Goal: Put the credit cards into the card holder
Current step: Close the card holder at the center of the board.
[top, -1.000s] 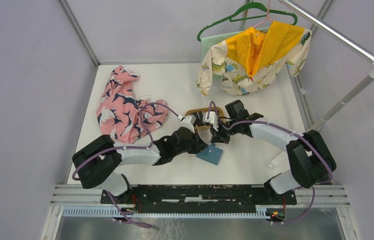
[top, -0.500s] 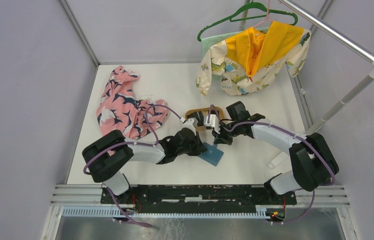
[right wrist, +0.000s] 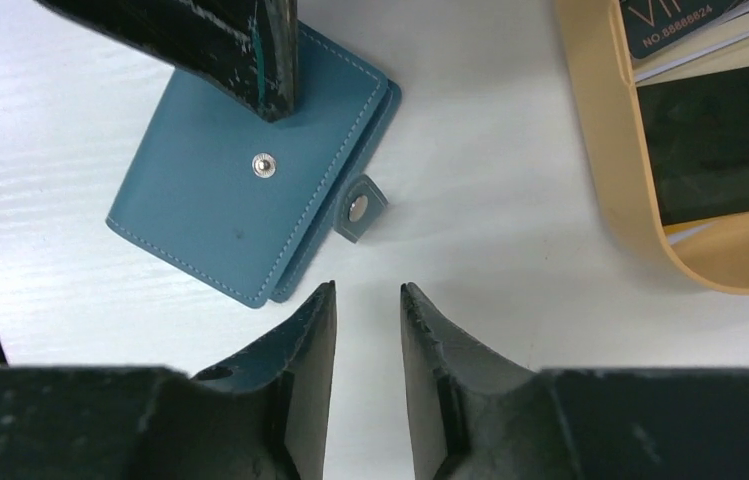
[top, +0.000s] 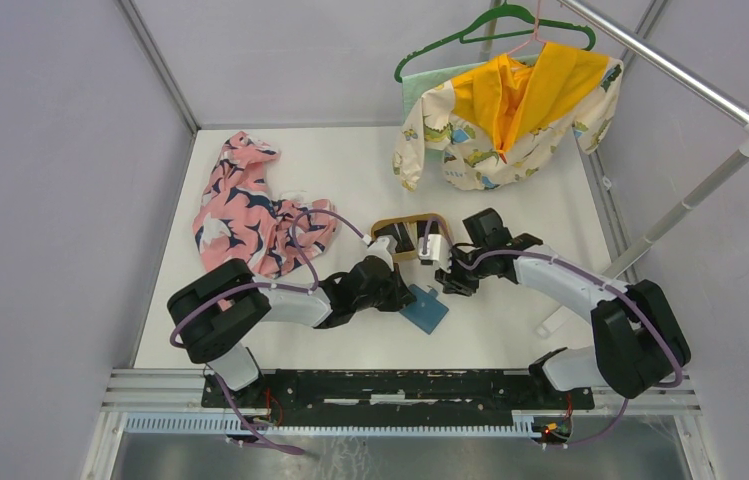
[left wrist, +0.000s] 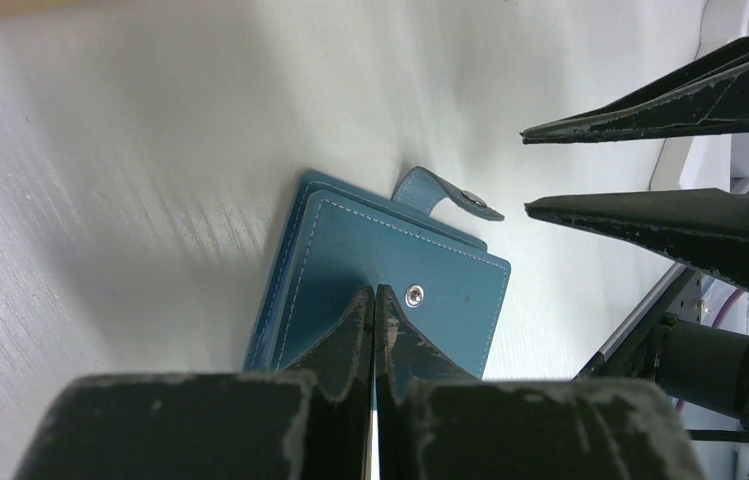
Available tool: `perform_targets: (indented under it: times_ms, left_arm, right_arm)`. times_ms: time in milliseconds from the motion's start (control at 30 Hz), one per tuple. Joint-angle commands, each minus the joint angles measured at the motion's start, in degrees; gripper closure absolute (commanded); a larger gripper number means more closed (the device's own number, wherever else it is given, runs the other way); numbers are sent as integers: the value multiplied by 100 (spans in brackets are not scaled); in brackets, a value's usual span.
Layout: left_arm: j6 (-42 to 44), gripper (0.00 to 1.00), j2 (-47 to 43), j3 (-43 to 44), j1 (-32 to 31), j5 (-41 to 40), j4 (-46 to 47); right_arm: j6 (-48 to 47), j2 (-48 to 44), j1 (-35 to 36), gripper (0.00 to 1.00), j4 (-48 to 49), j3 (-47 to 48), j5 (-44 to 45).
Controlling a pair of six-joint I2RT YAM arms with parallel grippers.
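My left gripper (left wrist: 374, 292) is pinched fully closed on nothing, its tips pressing on the cover of the teal card holder (left wrist: 390, 250). The holder lies folded shut on the white table near the middle, snap tab (right wrist: 358, 210) unfastened on its far side. My right gripper (right wrist: 365, 290) hangs just beside that tab, slightly parted and empty. The credit cards (right wrist: 720, 150) wait in the tan wooden tray (right wrist: 590, 150) just beyond, so I judge opening the holder is the step in hand: the right fingers must catch the cover's free edge while the left eases off.

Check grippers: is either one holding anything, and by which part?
Nothing held. Left gripper: jaws shut, empty, tips on the cover of the card holder. Right gripper: jaws apart, empty.
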Motion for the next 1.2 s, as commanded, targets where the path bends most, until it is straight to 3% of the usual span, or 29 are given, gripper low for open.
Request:
perform_targets:
  times_ms: [0,133,333,600,900,1167]
  left_arm:
    - [25,98,-32,-17,27,92,183]
    - [43,98,-20,1,28,110,183]
    - [19,98,9,-23,23,118,252]
    - [-1,98,40,-21,24,127,293]
    - [-19,98,59,-30,26,129,330]
    - [-19,98,43,-48,28,137,341]
  right_arm:
    - [-59,-176,-144,57,-340,360,-238]
    - [-45,-86,-88,44,-704,767,-533]
    - [270,438,125,43,-869,1149,-610]
    - [561,735,395,43,-844,1294,-17]
    - [671,1063,535,49,-846,1445,101]
    - [740,1069,542,67,-775,1479,272]
